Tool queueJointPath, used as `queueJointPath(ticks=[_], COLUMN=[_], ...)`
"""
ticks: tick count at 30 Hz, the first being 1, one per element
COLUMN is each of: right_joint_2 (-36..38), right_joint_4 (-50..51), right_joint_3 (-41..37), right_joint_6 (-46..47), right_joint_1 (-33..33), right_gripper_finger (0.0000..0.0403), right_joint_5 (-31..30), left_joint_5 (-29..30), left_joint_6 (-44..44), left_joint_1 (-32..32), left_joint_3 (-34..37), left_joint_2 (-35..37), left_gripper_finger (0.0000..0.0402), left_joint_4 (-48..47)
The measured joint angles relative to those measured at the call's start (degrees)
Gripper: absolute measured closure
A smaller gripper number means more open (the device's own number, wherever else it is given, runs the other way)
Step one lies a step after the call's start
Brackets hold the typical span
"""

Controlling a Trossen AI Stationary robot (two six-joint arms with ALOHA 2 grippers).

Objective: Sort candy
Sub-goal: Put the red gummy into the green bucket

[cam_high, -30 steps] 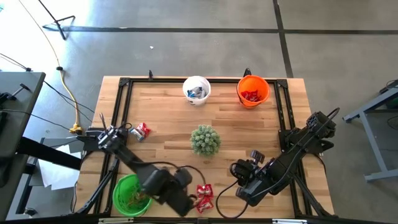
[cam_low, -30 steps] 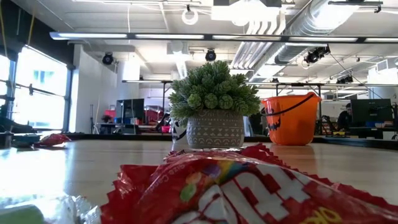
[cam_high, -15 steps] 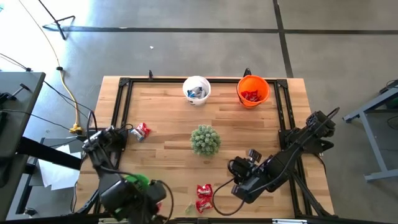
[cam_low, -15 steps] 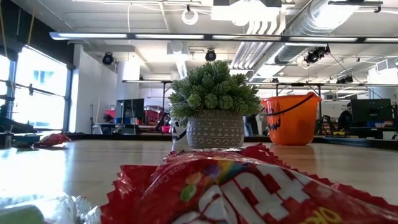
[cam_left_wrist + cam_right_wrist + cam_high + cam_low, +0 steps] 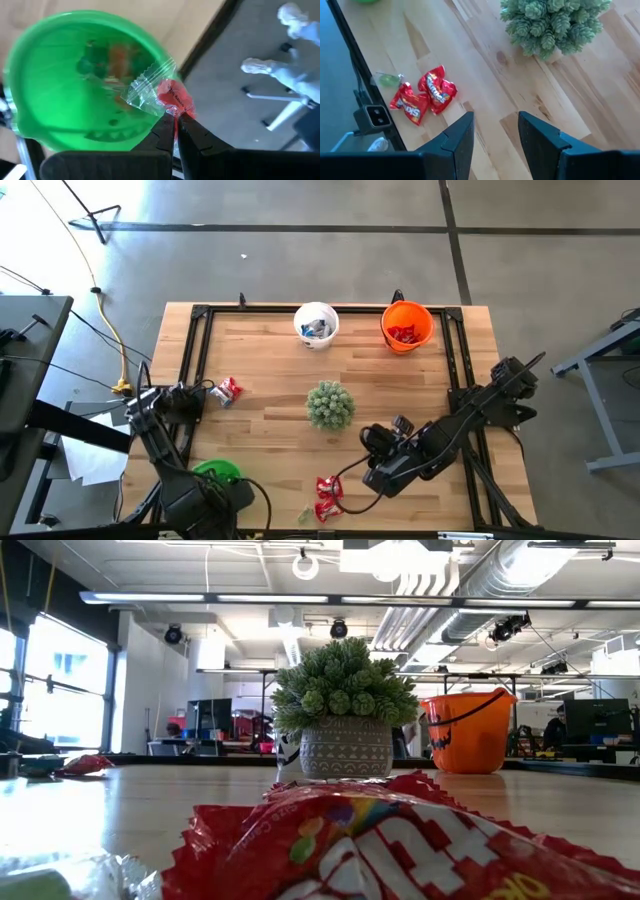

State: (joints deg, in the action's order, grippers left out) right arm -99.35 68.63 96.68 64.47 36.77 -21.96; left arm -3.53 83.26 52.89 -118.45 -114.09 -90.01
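A clear candy wrapper (image 5: 150, 92) with a red end is clamped in the left gripper (image 5: 175, 120) over the green bucket (image 5: 55, 125). The right gripper (image 5: 495, 130), fingers apart, is held near two red packets (image 5: 425, 96); a green piece (image 5: 387, 79), seemingly candy, lies beside them.

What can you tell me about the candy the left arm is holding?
It is a small sweet in a crinkly clear plastic wrapper with a red end. The left gripper has its dark fingers shut on the red end. The sweet hangs over the round green plastic bucket, which already holds small pieces.
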Motion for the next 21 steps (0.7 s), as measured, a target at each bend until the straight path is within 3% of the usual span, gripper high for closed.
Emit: queueJointPath(ticks=[10, 21], right_joint_2=[0.00, -0.02], right_joint_4=[-4.12, -5.63], right_joint_3=[0.00, 0.00], right_joint_6=[0.02, 4.09], right_joint_1=[-0.43, -0.43], right_gripper_finger=[0.0253, 0.0253], right_joint_5=[0.75, -2.14], left_joint_5=[-0.24, 2.60], left_joint_6=[3.34, 1.20], left_joint_1=[0.53, 2.09], left_joint_3=[14.17, 17.47], left_joint_2=[9.65, 12.78], left_gripper_finger=[0.0401, 0.0389], left_joint_4=[-0.02, 1.07])
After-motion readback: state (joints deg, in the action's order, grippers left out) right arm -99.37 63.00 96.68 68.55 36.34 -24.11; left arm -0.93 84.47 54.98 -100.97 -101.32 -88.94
